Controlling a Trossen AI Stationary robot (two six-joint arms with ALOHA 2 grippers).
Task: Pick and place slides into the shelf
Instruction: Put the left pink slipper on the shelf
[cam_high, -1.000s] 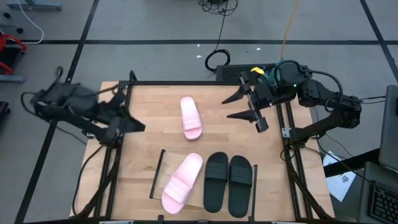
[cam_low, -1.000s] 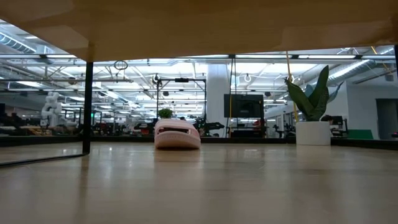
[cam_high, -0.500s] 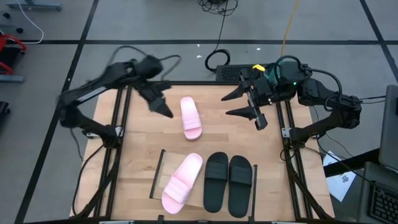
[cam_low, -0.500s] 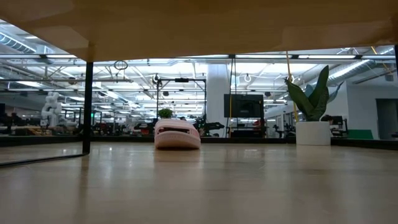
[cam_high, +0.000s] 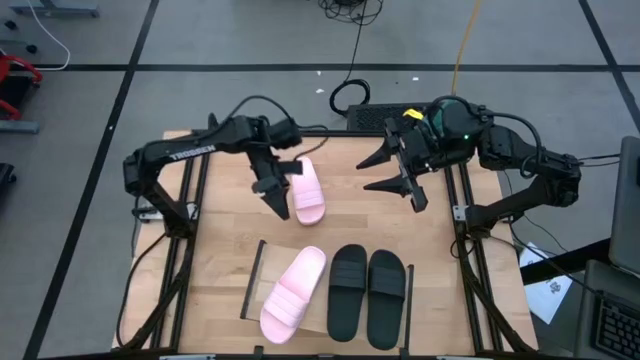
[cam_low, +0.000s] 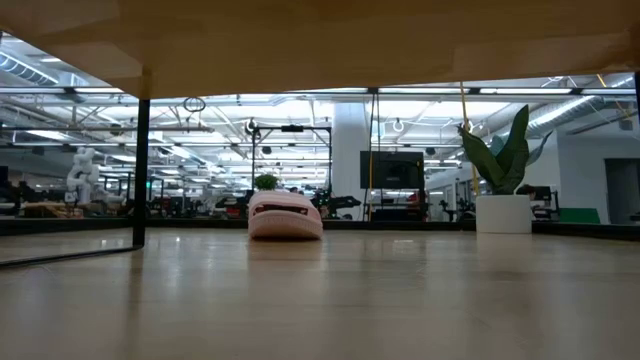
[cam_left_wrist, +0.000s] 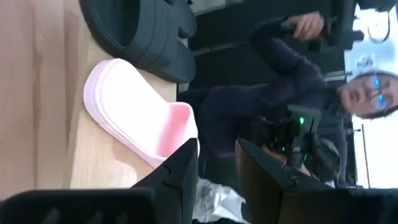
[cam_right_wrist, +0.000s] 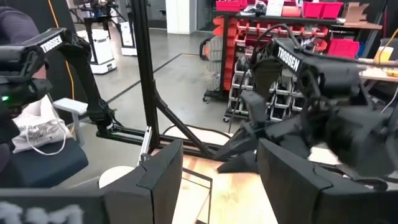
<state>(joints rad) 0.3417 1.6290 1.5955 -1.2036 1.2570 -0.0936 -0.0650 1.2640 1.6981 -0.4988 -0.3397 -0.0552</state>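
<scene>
The slides (cam_high: 307, 189) number 4: 3 sit on the shelf (cam_high: 254, 283), 1 pink lies mid-table, so bring your left gripper (cam_high: 272, 194), fingers partly open, over its strap while the right gripper (cam_high: 395, 172) waits open.

Worktop (cam_high: 230, 240): light wood, visible grain, smooth with a soft sheen in the low view. Shelf (cam_high: 420, 320): same pale wood, thin black metal rails, matt. Pink slides (cam_high: 307, 188): moulded foam or rubber look, smooth, matt; strap of the near one (cam_left_wrist: 134, 115) faintly ridged at the edge in the left wrist view. Black slides (cam_high: 367, 292): matt, same moulded look, no gloss. Left end effector (cam_high: 274, 195) and right end effector (cam_high: 400, 172): dark hard plastic, dull finish; white lettering printed on arm casing. Frame tubes beside worktop: black metal, slight sheen. Floor (cam_high: 250, 40): grey, smooth, low lustre, dark tape lines.
</scene>
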